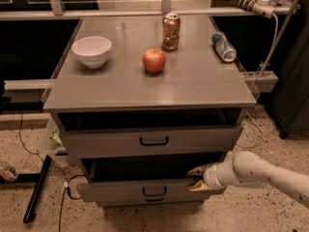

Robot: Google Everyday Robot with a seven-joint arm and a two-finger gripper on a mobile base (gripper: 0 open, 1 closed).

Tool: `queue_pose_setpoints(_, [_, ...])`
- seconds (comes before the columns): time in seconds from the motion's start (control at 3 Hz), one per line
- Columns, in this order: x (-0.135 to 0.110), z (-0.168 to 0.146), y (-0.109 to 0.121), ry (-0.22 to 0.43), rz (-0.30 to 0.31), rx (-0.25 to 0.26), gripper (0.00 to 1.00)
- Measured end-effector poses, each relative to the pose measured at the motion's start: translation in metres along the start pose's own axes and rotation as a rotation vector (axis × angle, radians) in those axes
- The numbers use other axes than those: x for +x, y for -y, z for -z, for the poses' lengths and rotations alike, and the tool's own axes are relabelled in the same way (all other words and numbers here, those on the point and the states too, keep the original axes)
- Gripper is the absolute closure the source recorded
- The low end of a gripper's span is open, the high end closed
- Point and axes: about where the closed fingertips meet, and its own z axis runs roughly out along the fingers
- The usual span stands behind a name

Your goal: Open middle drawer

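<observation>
The middle drawer (pixel 116 191) is a grey flat front with a small black loop handle (pixel 154 192). It stands pulled out a little, with a dark gap above its front. My gripper (pixel 191 179) is at the right end of that front, at its top edge. Its two tan fingers (pixel 195 170) are spread apart, one above the edge and one against the front. My white arm comes in from the lower right. The top drawer (pixel 96 141) sits above, its front also slightly out. The bottom drawer is almost hidden under the middle one.
On the grey cabinet top (pixel 193 86) stand a white bowl (pixel 91 50), a red apple (pixel 154 60), an upright can (pixel 171 31) and a can lying on its side (pixel 224 47). A black pole (pixel 36 190) and cables lie on the floor at left.
</observation>
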Motion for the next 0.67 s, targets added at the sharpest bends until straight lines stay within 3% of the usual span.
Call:
queue_pose_setpoints(0.33, [-0.0016, 0.0008, 0.0003, 0.0, 0.0, 0.0, 0.84])
queue_pose_setpoints(0.67, [-0.0016, 0.0008, 0.0003, 0.0, 0.0, 0.0, 0.6])
